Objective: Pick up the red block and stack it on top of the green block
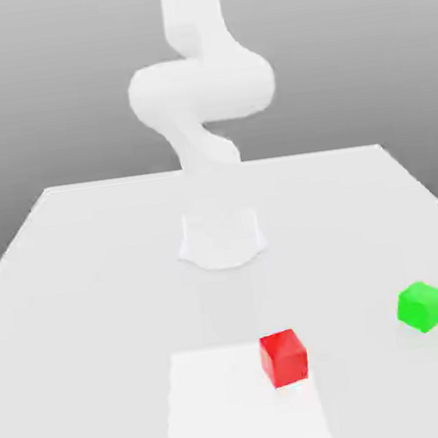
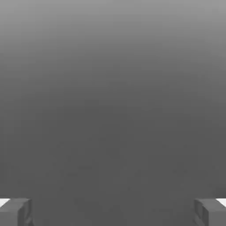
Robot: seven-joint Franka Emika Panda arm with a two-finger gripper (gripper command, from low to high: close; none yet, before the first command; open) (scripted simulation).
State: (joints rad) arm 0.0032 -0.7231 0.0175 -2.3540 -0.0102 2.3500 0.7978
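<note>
Red block (image 1: 284,357): small cube, glossy, resting flat near the desk's (image 1: 85,279) front edge, on the corner of a paler square patch (image 1: 228,406) cut off at that edge. Green block (image 1: 421,306): same size, well apart, toward the desk's right edge in the exterior view. Arm (image 1: 201,89): white, washed out, upper part cut off; rises from its base (image 1: 222,239) at mid-desk. Fingers (image 2: 16,212) spread wide, nothing between them.

White table (image 1: 94,278) under a grey backdrop, brighter white rectangular patch (image 1: 219,408) near its front edge
</note>
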